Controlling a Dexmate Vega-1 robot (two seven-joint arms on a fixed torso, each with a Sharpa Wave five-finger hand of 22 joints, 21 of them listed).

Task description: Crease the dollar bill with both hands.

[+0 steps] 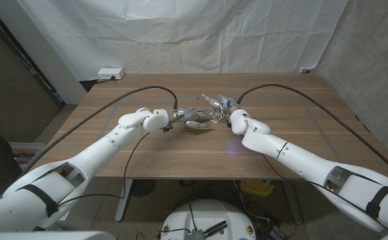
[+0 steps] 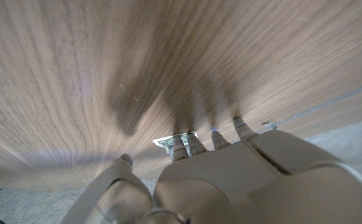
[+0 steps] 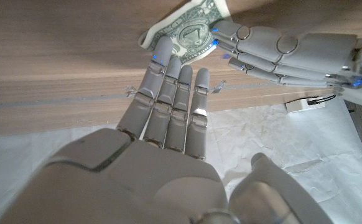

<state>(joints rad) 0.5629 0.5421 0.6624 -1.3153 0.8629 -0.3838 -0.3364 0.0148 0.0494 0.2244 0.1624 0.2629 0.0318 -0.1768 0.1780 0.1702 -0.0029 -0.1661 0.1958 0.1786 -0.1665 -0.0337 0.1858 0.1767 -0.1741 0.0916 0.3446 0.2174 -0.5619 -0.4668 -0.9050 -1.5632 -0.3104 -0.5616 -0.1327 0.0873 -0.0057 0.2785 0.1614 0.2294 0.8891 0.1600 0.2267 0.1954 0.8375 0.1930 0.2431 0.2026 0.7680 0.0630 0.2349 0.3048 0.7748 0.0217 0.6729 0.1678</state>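
At the middle of the table [image 1: 147, 153], a little toward its far side, the bill [image 1: 215, 117] lies between the two hands. The left hand [image 1: 195, 123] reaches in from its side with the fingers [image 3: 255, 43] stretched out, and in the right wrist view their tips rest on one end of the bill [image 3: 190, 28]. The right hand [image 3: 168, 124] has its fingers straight and close together, and one fingertip seems to touch the near edge of the note. The left hand is open and only presses or touches; the right is mostly closed and seems to grip the bill.

In the left wrist view a small corner of the bill [image 2: 165, 142] shows just beyond the fingertips [image 2: 180, 148] of the left hand.

One edge of the note looks a little curled or lifted in the right wrist view, but I cannot tell whether a fold is already made. I see no sharp crease line. My judgement is that the task is at an early or middle stage: both hands are in place on the bill, and the folding over and the pressing along the fold are probably left to do.
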